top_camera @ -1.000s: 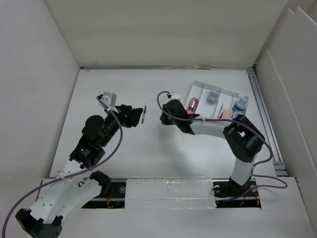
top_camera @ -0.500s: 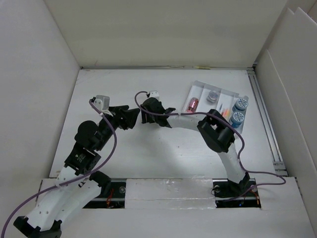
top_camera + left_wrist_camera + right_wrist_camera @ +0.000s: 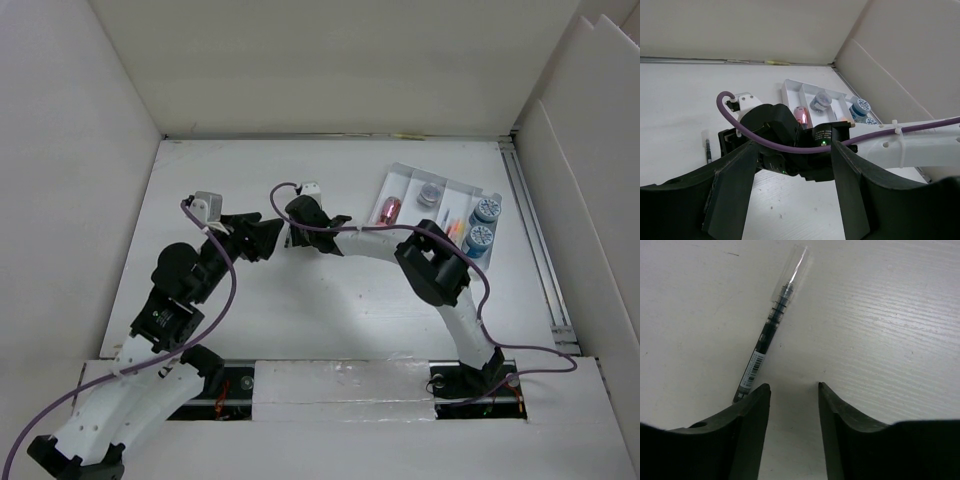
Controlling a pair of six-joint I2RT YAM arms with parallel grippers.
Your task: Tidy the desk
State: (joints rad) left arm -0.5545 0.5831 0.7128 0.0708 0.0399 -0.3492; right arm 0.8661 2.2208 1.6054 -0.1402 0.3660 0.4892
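A black pen with a clear cap (image 3: pixel 771 329) lies flat on the white desk (image 3: pixel 330 300). My right gripper (image 3: pixel 794 387) hangs open just above the desk, and the pen's lower end lies just outside its left fingertip (image 3: pixel 763 390). Nothing sits between its jaws. From above, the right gripper (image 3: pixel 291 228) covers the pen. My left gripper (image 3: pixel 272 240) stands open and empty right beside it, facing it. In the left wrist view the left gripper (image 3: pixel 792 192) frames the right arm's wrist, and the pen (image 3: pixel 707 151) shows at the left.
A white compartmented tray (image 3: pixel 398 170) stands at the back right with a pink object (image 3: pixel 388 210), a grey item (image 3: pixel 430 193), two blue-capped bottles (image 3: pixel 485 210) and thin coloured pens (image 3: pixel 452 226). White panel walls bound the desk. The two arms crowd the middle.
My right arm has swung left, from beside the tray to over the pen. The left arm's elbow has drawn back left a little. In the last half second almost nothing has moved.
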